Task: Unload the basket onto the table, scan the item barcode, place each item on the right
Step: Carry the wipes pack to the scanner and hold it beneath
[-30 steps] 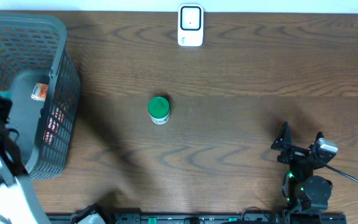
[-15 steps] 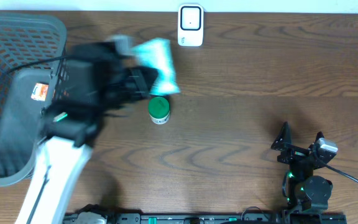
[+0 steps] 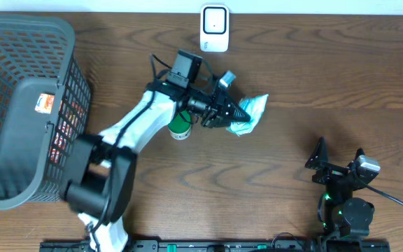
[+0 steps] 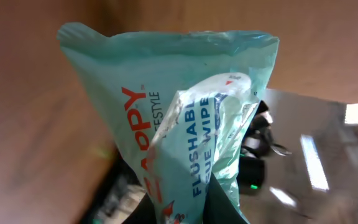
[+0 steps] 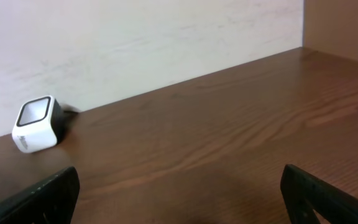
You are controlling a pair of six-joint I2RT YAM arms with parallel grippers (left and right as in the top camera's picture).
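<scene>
Swinging out of the grey mesh plastic basket (image 3: 19,42) a second ago, my left gripper (image 3: 235,114) now hangs mid-table. Nearest, my right gripper (image 3: 339,157) rests spread, empty. Farther out, the left pinches a crumpled teal plastic pack of flushable wipes (image 3: 252,110) — no barcode showing — well short of the white boxy scanner (image 3: 215,29), so presenting it remains.

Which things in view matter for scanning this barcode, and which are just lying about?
Part of the job:
- wipes pack, held in the left fingers
- white scanner at the table's far edge

Lying about:
- green-lidded jar, partly under the left arm
- grey basket
- right fingers, open and holding nothing
</scene>
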